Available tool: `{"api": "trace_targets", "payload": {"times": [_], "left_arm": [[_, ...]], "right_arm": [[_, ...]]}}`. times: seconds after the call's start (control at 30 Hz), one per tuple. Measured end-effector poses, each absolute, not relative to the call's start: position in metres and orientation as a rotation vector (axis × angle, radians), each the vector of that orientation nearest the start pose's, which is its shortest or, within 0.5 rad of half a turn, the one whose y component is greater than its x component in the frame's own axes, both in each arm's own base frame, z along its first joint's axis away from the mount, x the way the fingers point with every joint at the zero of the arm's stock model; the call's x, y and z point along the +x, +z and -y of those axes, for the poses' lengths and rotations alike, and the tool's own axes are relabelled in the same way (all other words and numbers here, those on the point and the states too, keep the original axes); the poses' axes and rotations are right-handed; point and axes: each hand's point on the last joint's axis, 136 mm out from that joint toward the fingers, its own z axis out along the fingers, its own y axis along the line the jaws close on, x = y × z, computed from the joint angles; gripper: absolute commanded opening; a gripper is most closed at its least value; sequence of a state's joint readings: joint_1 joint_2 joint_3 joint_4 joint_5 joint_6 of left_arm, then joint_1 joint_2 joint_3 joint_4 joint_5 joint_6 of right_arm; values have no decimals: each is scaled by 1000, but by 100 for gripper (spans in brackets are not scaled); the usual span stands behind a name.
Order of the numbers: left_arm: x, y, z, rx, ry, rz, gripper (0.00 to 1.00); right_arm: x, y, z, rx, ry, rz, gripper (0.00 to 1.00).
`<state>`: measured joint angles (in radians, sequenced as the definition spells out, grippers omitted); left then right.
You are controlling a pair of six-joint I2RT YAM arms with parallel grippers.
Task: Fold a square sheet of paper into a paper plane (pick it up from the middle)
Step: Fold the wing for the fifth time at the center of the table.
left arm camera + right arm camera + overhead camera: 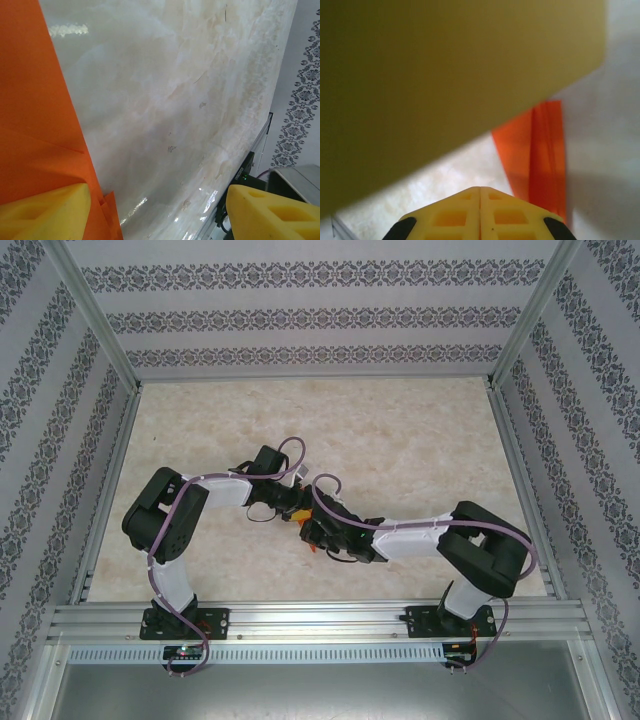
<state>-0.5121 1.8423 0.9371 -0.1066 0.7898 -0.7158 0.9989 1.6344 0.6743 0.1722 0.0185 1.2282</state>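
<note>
Right gripper (pixel 480 200) fingertips pressed shut, nothing between them, poised beside folded orange paper sheet (pixel 540 150) lying on surface (pixel 445 175); closed tips likely serve to press crease. Left gripper (pixel 160 215) wide open, one finger (pixel 45 210) overlapping sheet edge, probably steadying it.

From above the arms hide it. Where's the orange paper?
The paper lies in the middle of the table beneath the two wrists; in the left wrist view it runs down the left side, by one finger of the left pincer.

Marbled table (pixel 400 430), walls (pixel 300 315) — floral stripes
</note>
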Motion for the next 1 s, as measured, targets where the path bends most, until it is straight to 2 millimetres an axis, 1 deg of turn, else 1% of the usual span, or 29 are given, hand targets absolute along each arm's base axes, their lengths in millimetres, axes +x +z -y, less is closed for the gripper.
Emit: {"api": "trace_targets", "payload": {"times": [0.1,0.17,0.33,0.47,0.6,0.67,0.83,0.93,1.0], "left_arm": [[282,47,299,49,-1418,-2815,74],[282,48,299,50,-1419,-2814,74],[285,48,299,46,-1404,-2812,74],[285,49,298,43,-1396,-2814,75],[287,52,295,35,-1351,-2828,77],[289,60,294,46,-1332,-2815,77],[297,95,296,95,-1341,-2722,78],[297,108,296,112,-1348,-2686,77],[296,113,295,114,-1345,-2673,74]], "right_arm": [[219,25,-327,326,921,-2615,5],[216,12,-321,341,900,-2643,4],[215,11,-326,364,982,-2626,3],[215,11,-326,380,1008,-2612,2],[215,11,-326,383,1019,-2607,1],[214,11,-326,373,1025,-2609,1],[212,11,-326,322,1043,-2621,0],[212,11,-326,295,1049,-2629,0],[212,11,-326,278,1054,-2633,0]]}}
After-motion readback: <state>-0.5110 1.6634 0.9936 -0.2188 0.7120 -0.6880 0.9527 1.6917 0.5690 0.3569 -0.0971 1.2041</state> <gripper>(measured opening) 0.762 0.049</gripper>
